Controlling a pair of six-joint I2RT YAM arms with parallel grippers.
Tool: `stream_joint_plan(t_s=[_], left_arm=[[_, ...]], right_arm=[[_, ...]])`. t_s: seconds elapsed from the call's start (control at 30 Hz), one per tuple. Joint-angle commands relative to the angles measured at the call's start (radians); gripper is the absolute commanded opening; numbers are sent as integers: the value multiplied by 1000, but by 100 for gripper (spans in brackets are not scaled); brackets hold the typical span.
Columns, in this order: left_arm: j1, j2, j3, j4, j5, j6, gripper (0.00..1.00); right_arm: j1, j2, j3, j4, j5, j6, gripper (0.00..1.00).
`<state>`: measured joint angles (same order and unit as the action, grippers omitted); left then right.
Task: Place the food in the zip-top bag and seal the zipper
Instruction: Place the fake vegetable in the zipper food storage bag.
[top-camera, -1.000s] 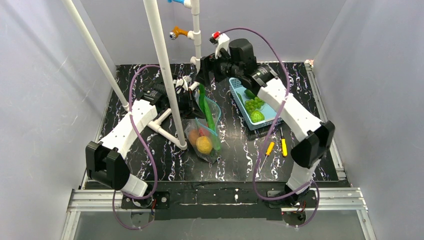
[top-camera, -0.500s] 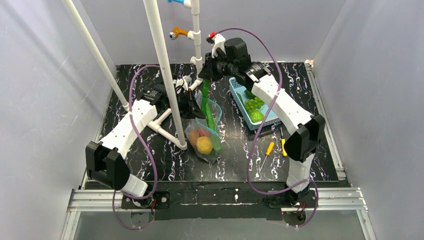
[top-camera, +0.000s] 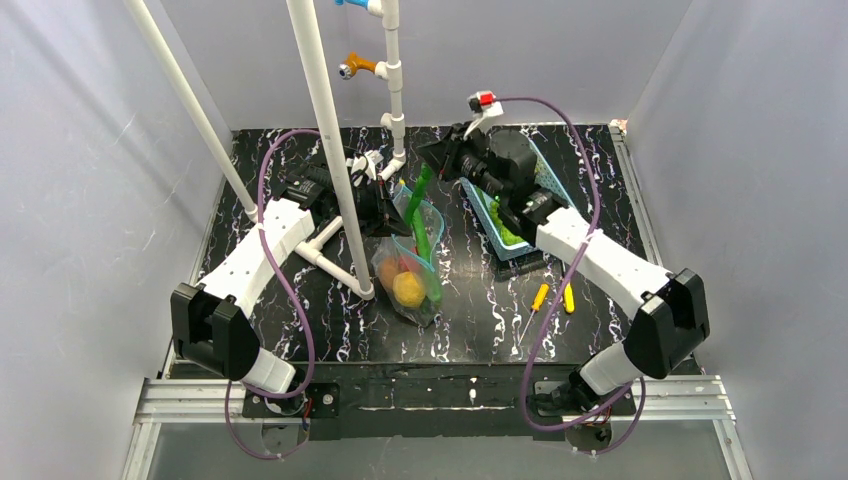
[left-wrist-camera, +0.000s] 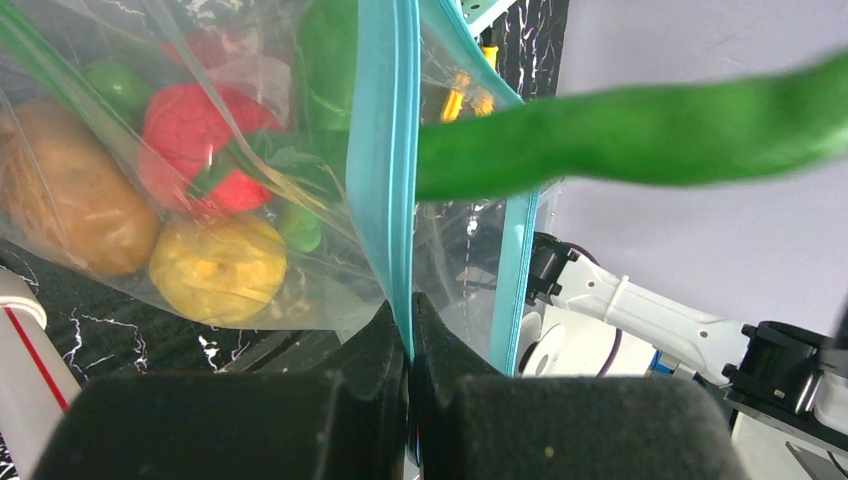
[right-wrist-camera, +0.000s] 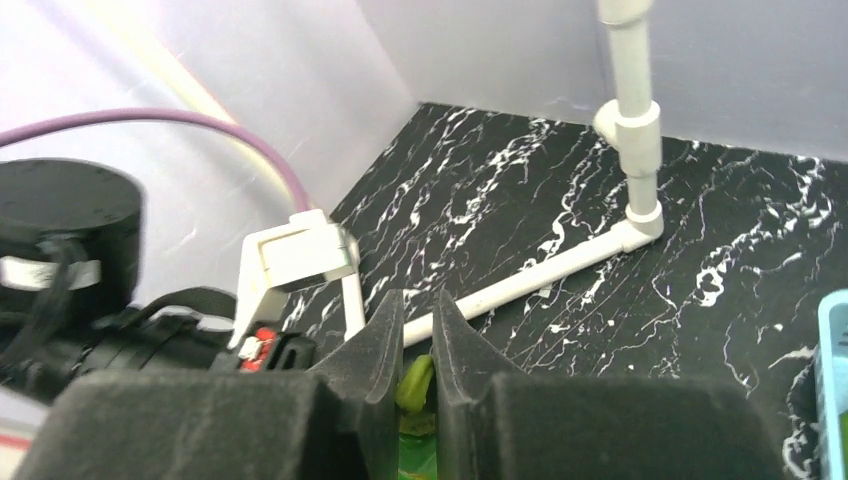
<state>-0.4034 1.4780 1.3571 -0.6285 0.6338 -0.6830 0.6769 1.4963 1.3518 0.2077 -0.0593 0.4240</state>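
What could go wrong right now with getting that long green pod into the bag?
The right gripper pinches the pod only at its tip, so it may swing or slip out. The left gripper holds just one lip of the bag, so the other lip could sag and block the pod. The pod is long; it may stick out across the zipper.

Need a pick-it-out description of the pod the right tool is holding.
At the centre of the black marbled table sits the clear zip-top bag. Rising from its mouth is a long green pod. Unlike the round fruits inside, it sticks out, its top pinched in the right tool.
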Motion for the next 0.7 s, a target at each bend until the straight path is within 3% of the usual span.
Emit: stream_joint_plan(t_s=[0.0, 0.2, 0.33, 0.4, 0.67], left_arm=[[-6, -40, 16, 18, 35, -4, 0], [-7, -37, 7, 33, 46, -9, 0], [-6, -36, 7, 33, 45, -9, 0], [-6, -36, 8, 33, 46, -6, 0], [-7, -34, 3, 32, 56, 0, 0]], right_arm=[[30, -38, -137, 328, 228, 167, 1], [75, -16, -319, 558, 392, 215, 1], [91, -45, -418, 561, 369, 176, 1], [100, -83, -448, 539, 274, 110, 12], [105, -245, -241, -214, 73, -84, 35]])
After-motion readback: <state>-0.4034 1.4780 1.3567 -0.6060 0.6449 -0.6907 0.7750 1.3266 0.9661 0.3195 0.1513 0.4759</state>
